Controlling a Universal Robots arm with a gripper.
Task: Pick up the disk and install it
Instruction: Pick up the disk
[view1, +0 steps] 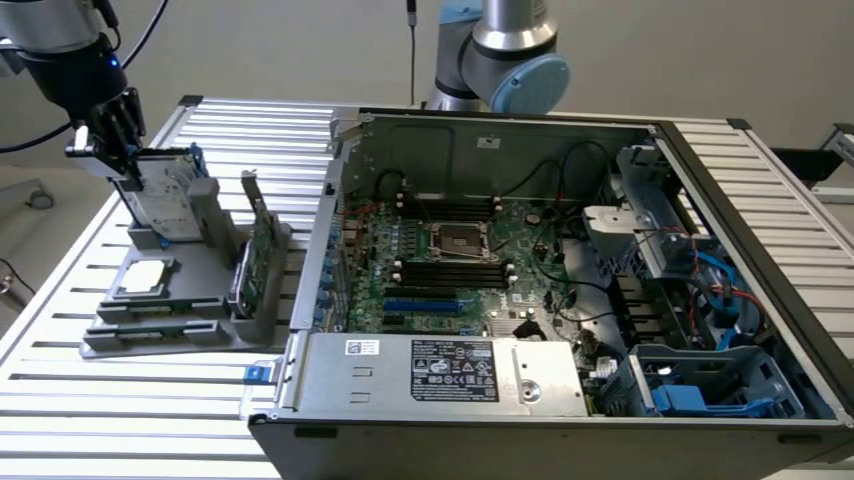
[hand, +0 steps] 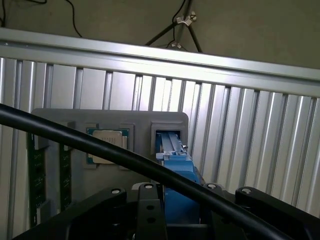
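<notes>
The disk (view1: 167, 195), silver-grey with a white label and clipped in its blue frame, stands upright on edge at the far end of the grey holder (view1: 174, 290), on the exterior view's left side of the bench (view1: 80, 400). My tool (view1: 123, 165) comes down on it from above, with its fingers closed narrowly on the disk's upper edge. In the wrist view the blue frame (hand: 177, 172) sits between my fingers, just above the holder's slot; I cannot tell whether the lower edge has come free of that slot.

Just nearer than the disk, the small square silver chip (view1: 144, 277) lies flat in its own recess of the holder. The thin green circuit card (view1: 260, 255) stands upright along the holder's edge on the exterior view's right. Green memory sticks (hand: 35, 175) lie in the holder's near grooves. A black cable (hand: 60, 131) crosses the wrist view in front of the holder.

Beside the holder, to the exterior view's right, the open computer case (view1: 400, 370) rests on the bench with its motherboard (view1: 454, 260) exposed.
</notes>
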